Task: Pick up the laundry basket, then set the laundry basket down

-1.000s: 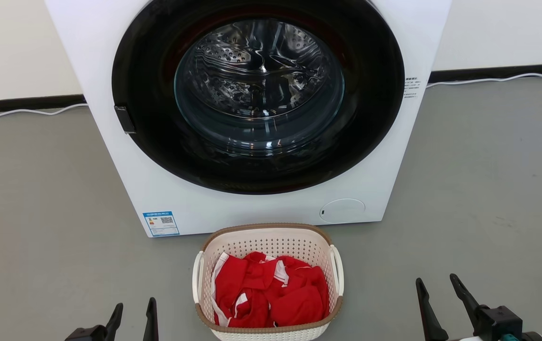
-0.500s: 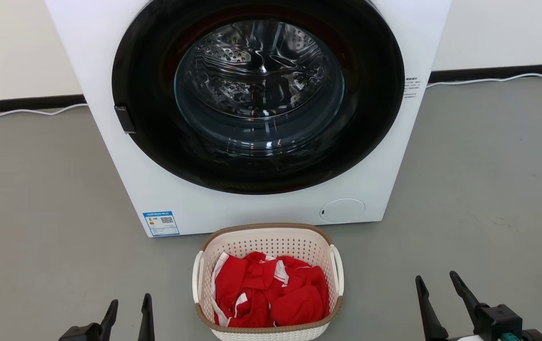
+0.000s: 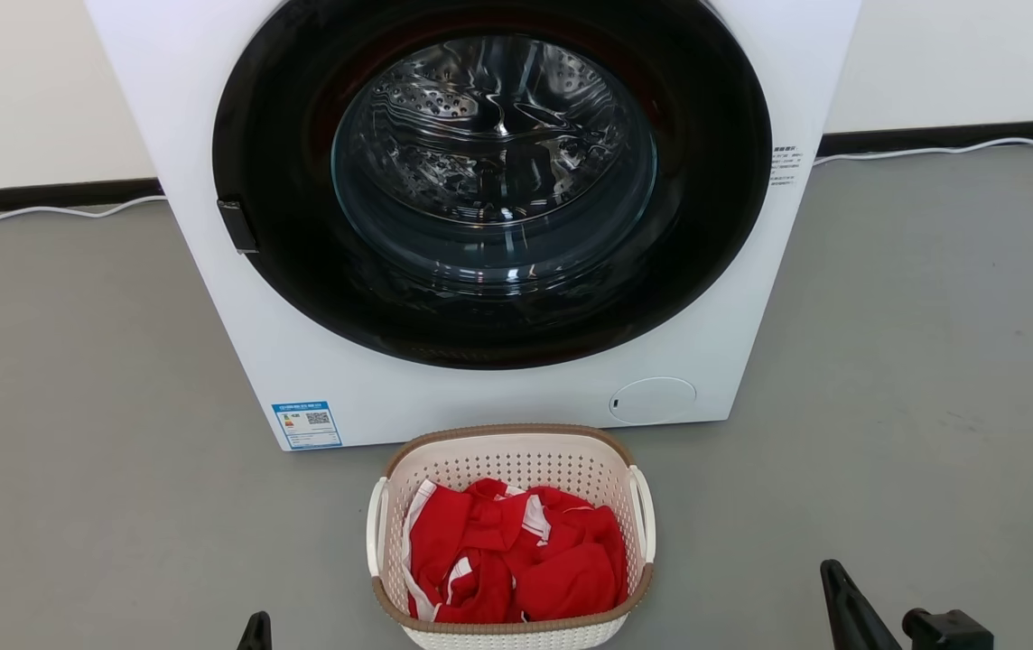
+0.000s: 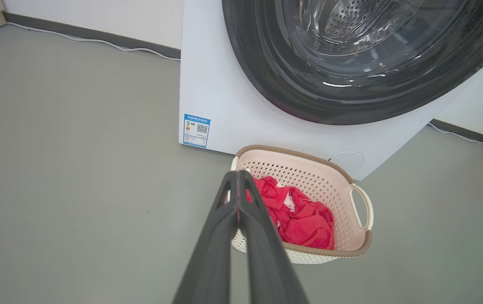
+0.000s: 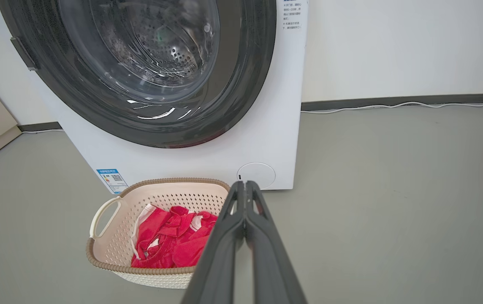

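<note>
The laundry basket [image 3: 516, 462] stands on the grey floor just in front of the washing machine, cream-white and perforated, with a brown rim and white loop handles [image 3: 645, 515]. Red cloth with white trim [image 3: 516, 560] lies inside it. My left gripper [image 3: 255, 627] sits low to the basket's left, apart from it. In the left wrist view its fingers [image 4: 238, 177] meet at the tips in front of the basket [image 4: 309, 173]. Lower right of the basket, my right gripper [image 3: 832, 573] also hangs clear of it. Its fingers [image 5: 245, 185] are pressed together beside the basket [image 5: 169, 198]. Both hold nothing.
A white front-loading washing machine [image 3: 480, 406] with a dark round glass door [image 3: 494, 181] stands right behind the basket. A white cable [image 3: 932, 152] runs along the dark skirting at the wall. Bare grey floor [image 3: 887, 406] spreads to both sides.
Both grippers have shut their fingers and dropped lower toward the bottom edge of the head view. The basket has not moved.
</note>
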Motion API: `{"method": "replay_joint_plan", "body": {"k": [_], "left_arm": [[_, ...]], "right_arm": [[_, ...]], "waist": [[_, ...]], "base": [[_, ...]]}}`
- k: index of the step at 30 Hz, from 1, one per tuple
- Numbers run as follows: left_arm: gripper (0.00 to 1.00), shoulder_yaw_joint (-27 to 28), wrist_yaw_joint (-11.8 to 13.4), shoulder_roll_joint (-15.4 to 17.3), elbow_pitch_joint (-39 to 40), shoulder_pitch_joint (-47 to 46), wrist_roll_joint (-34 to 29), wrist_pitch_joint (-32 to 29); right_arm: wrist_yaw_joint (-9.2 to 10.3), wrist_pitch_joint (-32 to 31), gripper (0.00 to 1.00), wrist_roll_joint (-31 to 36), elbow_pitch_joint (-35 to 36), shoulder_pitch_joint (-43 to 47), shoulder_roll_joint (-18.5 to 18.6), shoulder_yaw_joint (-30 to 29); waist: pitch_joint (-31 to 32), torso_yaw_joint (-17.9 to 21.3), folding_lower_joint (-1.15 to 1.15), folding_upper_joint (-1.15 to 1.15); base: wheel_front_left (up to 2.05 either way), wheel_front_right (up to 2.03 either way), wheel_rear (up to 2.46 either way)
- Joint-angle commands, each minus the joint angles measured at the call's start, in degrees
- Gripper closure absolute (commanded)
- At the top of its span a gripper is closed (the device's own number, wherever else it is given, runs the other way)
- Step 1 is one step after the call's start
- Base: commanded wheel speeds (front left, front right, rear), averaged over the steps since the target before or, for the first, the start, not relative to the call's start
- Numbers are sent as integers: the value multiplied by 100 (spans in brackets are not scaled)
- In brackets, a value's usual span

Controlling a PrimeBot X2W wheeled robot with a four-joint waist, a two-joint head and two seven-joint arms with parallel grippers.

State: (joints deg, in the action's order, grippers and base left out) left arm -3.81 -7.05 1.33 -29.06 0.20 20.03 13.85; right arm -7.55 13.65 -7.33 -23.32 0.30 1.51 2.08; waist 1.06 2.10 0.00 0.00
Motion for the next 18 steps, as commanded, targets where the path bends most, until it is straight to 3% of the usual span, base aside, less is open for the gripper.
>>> {"method": "replay_joint_plan", "body": {"k": [1,6,18], "left_arm": [[100,58,-2,66,155,-166,198,-37],[100,94,-4,70,215,-178,492,-116],[100,195,-8,79,364,-231,1259,-329]], "right_arm": [[0,-46,100,-203,153,-139,43,-50],[1,-125,100,-550,188,-154,47,-80],[1,-338,100,-1454,273,-212,57,-167]], "waist": [[5,-4,12,0],[-6,-13,1,0],[-23,-35,0,0]], "base": [[0,0,0],[0,0,0],[0,0,0]]}}
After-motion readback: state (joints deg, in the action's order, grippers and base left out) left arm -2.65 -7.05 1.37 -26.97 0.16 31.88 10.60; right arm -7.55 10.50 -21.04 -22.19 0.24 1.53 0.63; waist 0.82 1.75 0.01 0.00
